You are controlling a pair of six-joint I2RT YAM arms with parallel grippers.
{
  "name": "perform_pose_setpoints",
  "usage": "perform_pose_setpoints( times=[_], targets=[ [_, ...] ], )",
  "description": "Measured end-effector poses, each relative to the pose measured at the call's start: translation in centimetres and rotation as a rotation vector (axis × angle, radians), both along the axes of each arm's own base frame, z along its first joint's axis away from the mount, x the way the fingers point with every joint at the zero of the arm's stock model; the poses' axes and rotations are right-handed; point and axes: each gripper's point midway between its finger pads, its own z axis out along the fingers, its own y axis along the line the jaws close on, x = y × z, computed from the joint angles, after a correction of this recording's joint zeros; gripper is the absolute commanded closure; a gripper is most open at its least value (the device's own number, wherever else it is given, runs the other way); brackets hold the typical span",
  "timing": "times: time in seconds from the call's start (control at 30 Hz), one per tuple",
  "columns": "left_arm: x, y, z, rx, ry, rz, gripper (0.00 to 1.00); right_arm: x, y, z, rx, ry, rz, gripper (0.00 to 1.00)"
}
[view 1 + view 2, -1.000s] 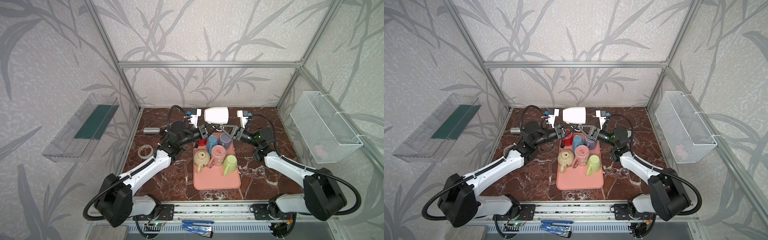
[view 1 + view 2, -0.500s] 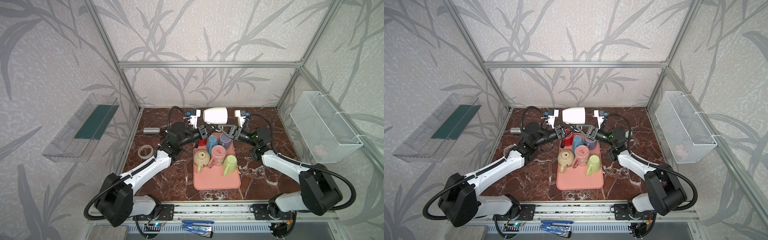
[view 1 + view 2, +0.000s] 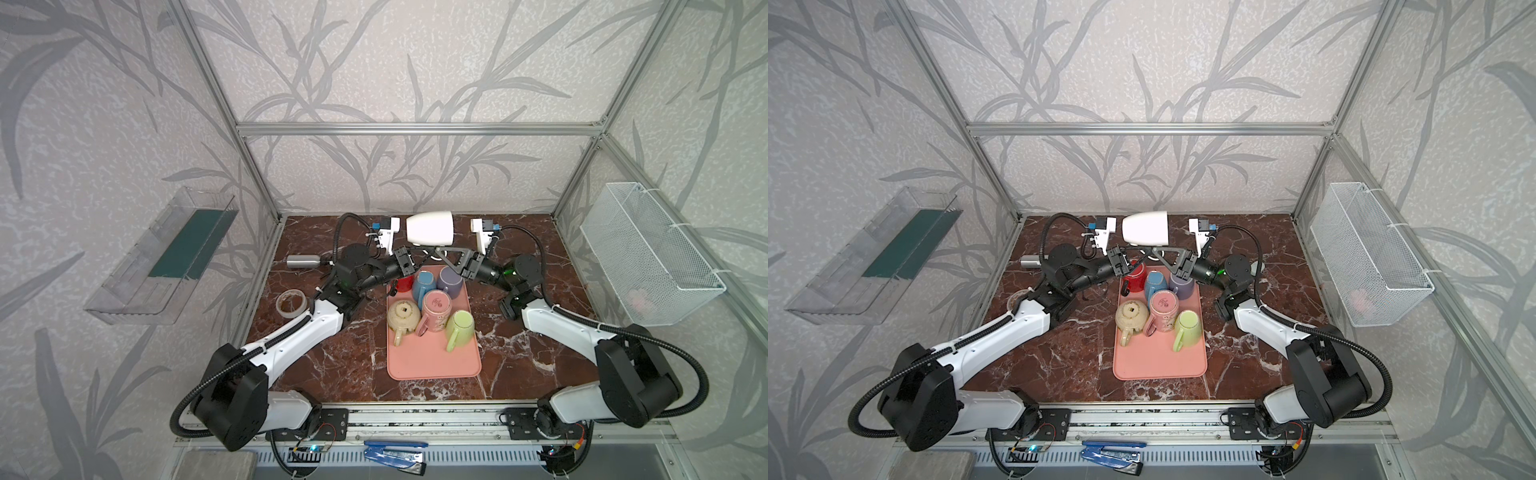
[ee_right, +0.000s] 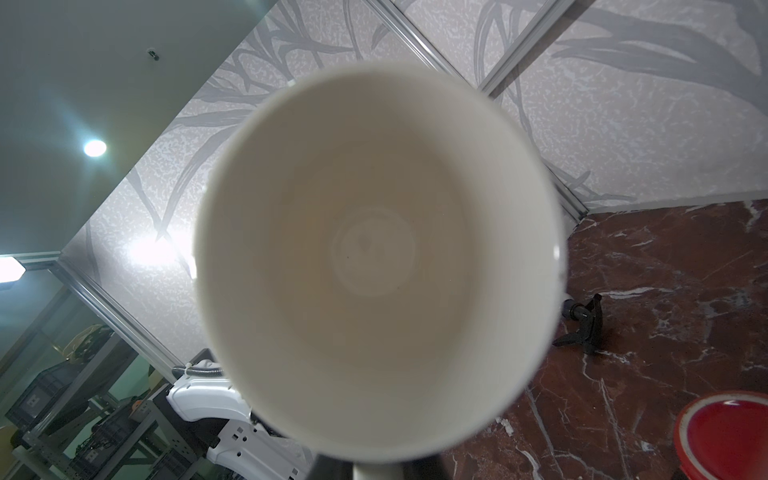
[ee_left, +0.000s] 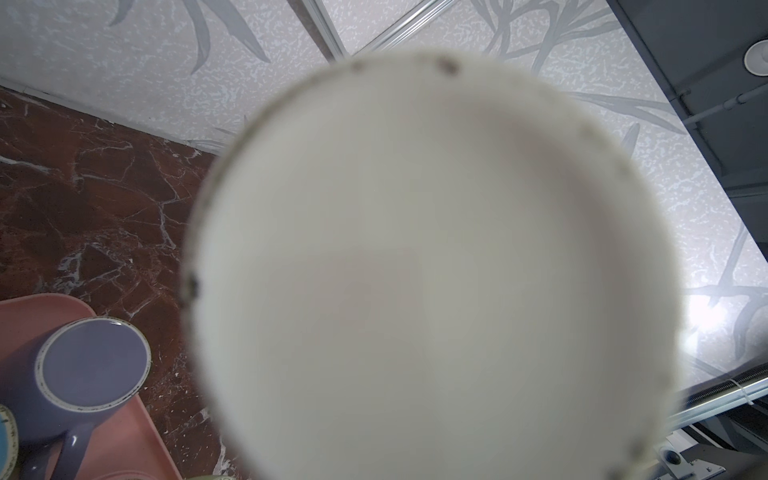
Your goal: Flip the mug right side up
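A white mug [image 3: 430,228] [image 3: 1146,228] hangs on its side above the back of the table, its mouth to the right and its handle underneath. Its flat base [image 5: 415,270] fills the left wrist view, and its open mouth [image 4: 374,249] fills the right wrist view. My left gripper [image 3: 417,254] reaches under the mug from the left, shut on the handle; its fingers are hidden in its own wrist view. My right gripper [image 3: 437,250] comes in from the right, with dark fingers closed either side of the white handle [image 4: 376,471].
A pink tray [image 3: 432,365] just below holds several upside-down mugs: red [image 3: 403,284], blue [image 3: 424,282], purple [image 3: 451,280], pink [image 3: 436,307], green [image 3: 459,328], beige [image 3: 403,318]. A tape roll [image 3: 291,301] and a metal cylinder [image 3: 301,262] lie left. A wire basket [image 3: 648,253] hangs right.
My right gripper has closed on the mug's handle. The left gripper and the mug have hardly moved.
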Motion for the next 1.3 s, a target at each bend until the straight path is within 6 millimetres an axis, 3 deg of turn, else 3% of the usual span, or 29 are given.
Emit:
perform_pose_setpoints(
  times=[0.2, 0.33, 0.5, 0.73, 0.87, 1.03, 1.3],
  targets=[
    [0.2, 0.2, -0.5, 0.015, -0.017, 0.020, 0.65, 0.1, 0.0, -0.2, 0.001, 0.022, 0.001, 1.00],
    [0.6, 0.6, -1.2, 0.040, -0.022, 0.050, 0.55, 0.5, -0.1, -0.7, -0.007, 0.054, -0.004, 1.00],
    [0.1, 1.2, -0.2, 0.038, -0.063, 0.070, 0.39, 0.9, -0.5, -1.7, -0.020, 0.100, -0.013, 1.00],
    [0.0, 2.0, -0.7, 0.068, -0.072, 0.104, 0.16, 1.7, -1.5, -2.8, -0.035, 0.138, -0.044, 1.00],
    [0.0, 2.9, -1.3, 0.120, -0.057, 0.147, 0.10, 2.4, -2.4, -3.9, -0.074, 0.180, -0.081, 1.00],
    [0.0, 5.4, -2.6, 0.221, -0.017, 0.260, 0.07, 2.9, -3.7, -5.6, -0.164, 0.222, -0.150, 1.00],
    [-0.6, 12.8, -2.6, 0.337, 0.012, 0.508, 0.02, 5.5, -6.9, -9.2, -0.346, 0.346, -0.299, 1.00]
  ],
)
